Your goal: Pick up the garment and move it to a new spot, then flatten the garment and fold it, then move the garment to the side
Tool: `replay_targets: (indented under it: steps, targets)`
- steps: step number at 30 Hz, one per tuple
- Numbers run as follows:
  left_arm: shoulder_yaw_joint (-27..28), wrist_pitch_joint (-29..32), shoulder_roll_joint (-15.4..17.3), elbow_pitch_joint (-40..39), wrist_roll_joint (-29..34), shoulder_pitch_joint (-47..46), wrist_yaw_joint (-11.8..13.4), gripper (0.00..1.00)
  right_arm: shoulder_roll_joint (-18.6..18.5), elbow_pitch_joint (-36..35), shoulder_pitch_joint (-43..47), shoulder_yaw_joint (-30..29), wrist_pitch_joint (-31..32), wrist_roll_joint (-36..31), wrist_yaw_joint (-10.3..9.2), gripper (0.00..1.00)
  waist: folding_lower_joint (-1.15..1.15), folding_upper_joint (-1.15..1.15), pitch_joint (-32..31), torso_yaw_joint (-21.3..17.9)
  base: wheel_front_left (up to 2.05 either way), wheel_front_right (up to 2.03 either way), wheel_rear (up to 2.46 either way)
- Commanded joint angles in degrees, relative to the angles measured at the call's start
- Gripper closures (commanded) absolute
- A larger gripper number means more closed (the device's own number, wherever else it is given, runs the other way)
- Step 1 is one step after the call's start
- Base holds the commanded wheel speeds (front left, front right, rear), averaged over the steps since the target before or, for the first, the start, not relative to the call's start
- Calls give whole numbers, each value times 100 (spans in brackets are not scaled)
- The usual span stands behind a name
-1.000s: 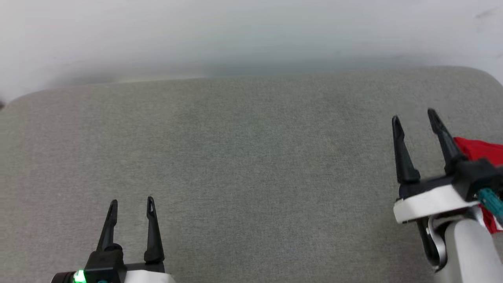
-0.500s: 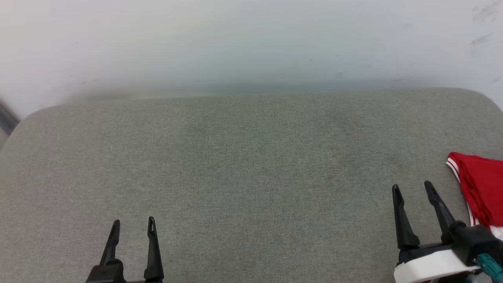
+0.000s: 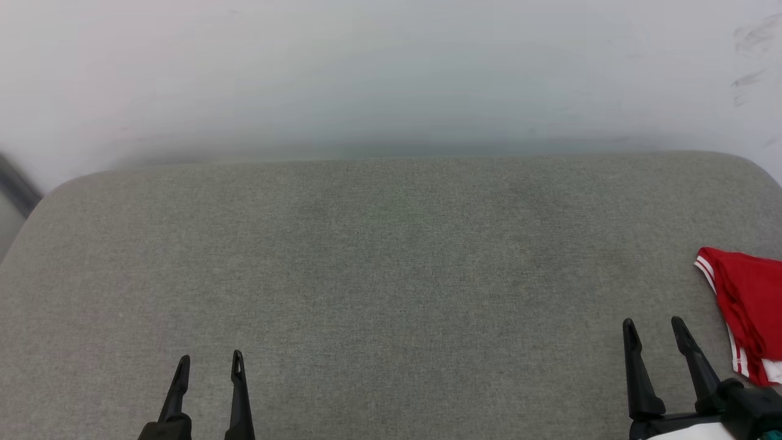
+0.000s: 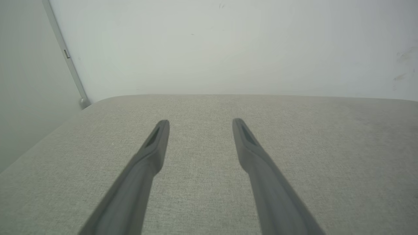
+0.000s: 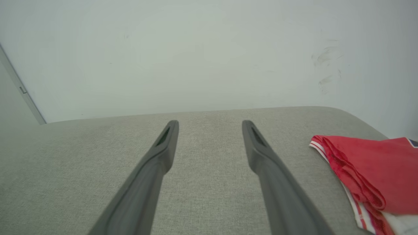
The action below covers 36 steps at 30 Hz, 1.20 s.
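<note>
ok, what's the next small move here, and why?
Probably just park both arms. The garment lies, seemingly folded, at the right edge of the grey cushion, clear of the right gripper; that and the left gripper are open and empty. The move-aside step looks done, though the frame cuts off part of the garment.

Looks like a bare test room or lab: grey fabric worktop point(image 3: 391, 275) with rounded far corners against a plain white wall point(image 3: 391, 73), scuffs point(image 3: 746, 78) above the right corner, grey strip point(image 4: 70, 65) past the left corner.
</note>
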Motion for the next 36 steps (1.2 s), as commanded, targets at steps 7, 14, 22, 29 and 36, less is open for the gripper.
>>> replay_targets:
  steps: [7,14,22,29,36]
  targets:
    - [50,-13,-10,44,-7,-15,-67,0,20,-52,76,82,-9,51,-5,0,0,0,15,8,0,0,0]
    - [-20,43,0,271,-145,30,-69,100,-2,205,7,93,33,172,0,100,0,0,19,8,0,0,0]
    - [-9,214,67,392,-1178,-170,-180,100,-58,303,-148,108,216,1153,0,100,0,0,24,-3,0,0,0]
    - [1,355,110,544,-1986,-352,-292,100,-94,392,-281,115,366,1920,0,100,0,0,28,-11,0,0,0]
    - [18,490,145,677,-2728,-517,-391,100,-121,468,-395,113,509,2624,-1,100,0,0,31,-20,0,0,0]
